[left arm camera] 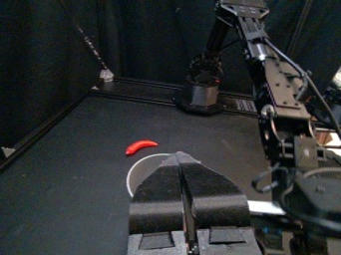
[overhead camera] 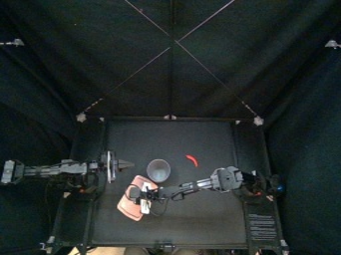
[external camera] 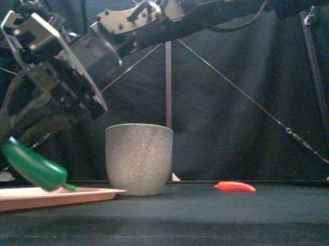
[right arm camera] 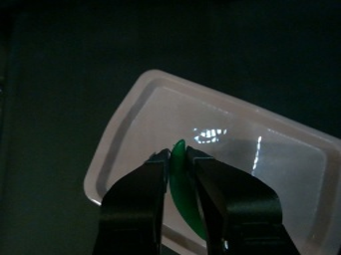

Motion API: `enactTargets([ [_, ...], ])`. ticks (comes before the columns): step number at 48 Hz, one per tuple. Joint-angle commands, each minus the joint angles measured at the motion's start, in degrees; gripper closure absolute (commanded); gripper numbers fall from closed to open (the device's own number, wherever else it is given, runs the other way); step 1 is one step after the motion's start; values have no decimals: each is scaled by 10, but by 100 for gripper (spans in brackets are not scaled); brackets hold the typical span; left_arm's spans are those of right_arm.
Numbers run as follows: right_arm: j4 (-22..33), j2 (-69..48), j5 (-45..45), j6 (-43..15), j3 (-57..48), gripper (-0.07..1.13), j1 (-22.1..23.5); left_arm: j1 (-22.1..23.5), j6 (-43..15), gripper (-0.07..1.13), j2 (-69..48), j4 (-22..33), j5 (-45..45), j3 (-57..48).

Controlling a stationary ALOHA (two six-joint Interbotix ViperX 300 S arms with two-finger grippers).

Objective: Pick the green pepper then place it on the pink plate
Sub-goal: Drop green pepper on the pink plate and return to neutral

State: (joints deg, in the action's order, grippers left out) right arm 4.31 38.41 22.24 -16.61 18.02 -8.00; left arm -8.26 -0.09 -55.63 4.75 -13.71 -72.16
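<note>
One right pincer clamps the green pepper.

Glossy plastic green pepper, matt speckled grey cup (stone-like), shiny pink plate

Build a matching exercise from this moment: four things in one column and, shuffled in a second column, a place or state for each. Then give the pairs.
Things
1. green pepper
2. red chilli
3. grey speckled cup
4. left gripper

Places or states
A. stands upright beside the pink tray
B. shut on nothing, at the table's left side
C. clamped in the right gripper, over the pink tray
D. lies on the bare table, apart from the cup

Pairs: 1-C, 2-D, 3-A, 4-B
</note>
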Motion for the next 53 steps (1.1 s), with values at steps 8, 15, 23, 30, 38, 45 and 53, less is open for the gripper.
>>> enactTargets([
  [8,10,14,47,1,71,36,2,-4,-1,92,2,-2,-2,7],
  [15,34,11,47,-2,77,17,2,-4,-1,92,2,-3,-2,5],
  [23,42,-10,59,1,76,9,-2,-4,-1,92,2,-1,-1,3],
  [30,57,-62,61,3,47,9,-10,-4,-1,92,2,0,-1,1],
  [38,70,-127,41,-1,-22,9,-24,-5,-1,92,2,0,-1,1],
  [45,66,-177,0,-1,-92,9,-30,-5,-1,92,2,-1,-1,1],
  [53,67,-240,-78,0,-196,9,-42,-6,-3,93,2,-4,-1,0],
])
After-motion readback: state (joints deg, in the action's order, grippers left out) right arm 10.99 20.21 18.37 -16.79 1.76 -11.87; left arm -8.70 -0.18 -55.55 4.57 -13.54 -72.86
